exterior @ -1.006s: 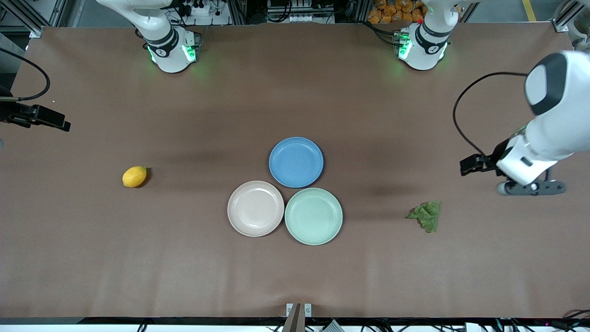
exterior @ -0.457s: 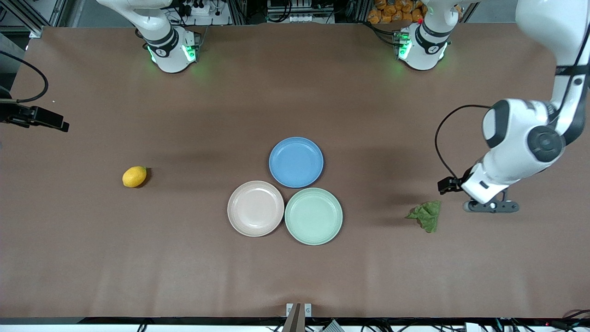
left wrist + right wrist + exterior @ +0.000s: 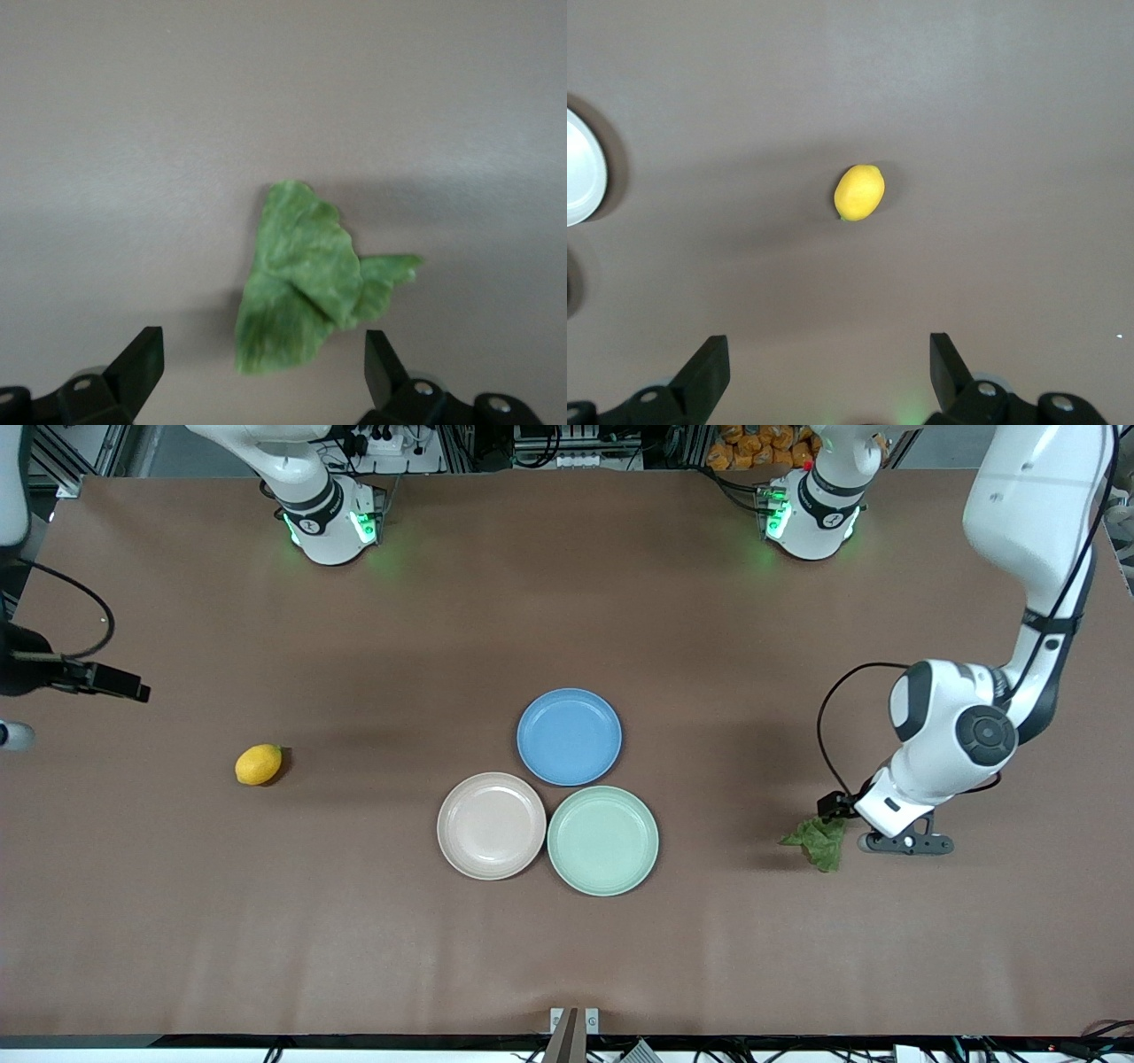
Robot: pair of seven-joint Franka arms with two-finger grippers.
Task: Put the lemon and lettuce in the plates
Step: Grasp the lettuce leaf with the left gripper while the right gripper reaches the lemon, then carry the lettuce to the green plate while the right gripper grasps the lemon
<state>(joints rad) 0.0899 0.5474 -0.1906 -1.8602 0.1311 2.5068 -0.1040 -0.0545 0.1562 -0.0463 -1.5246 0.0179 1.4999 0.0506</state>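
While both arms reach out from their bases, the left claw [image 3: 261, 341] hangs over the lettuce [image 3: 819, 840], toward the left arm's end of the worktop [image 3: 567, 602]. Its fingers [image 3: 135, 361] stand wide apart. In the left wrist view one end of the crumpled green leaf lies in the gap between them, and neither finger touches it. The lettuce lies flat on the worktop, well apart from the plates and about as near the front camera as the green plate [image 3: 602, 840].

The right claw [image 3: 826, 347] is up over the worktop's edge at the right arm's end, and its fingers are spread open too, with nothing between them. The lemon [image 3: 259, 764] lies on the bare worktop, well clear of that claw's fingers in the right wrist view. It sits between the right arm's end and the plates, well apart from them and a little farther from the front camera than the beige plate [image 3: 492, 825].

Three plates sit together at the middle of the worktop, rims touching or nearly so. The beige plate and the green plate lie side by side, the beige one toward the right arm's end. The blue plate [image 3: 569, 736] lies farther from the front camera than both. All three plates hold nothing.
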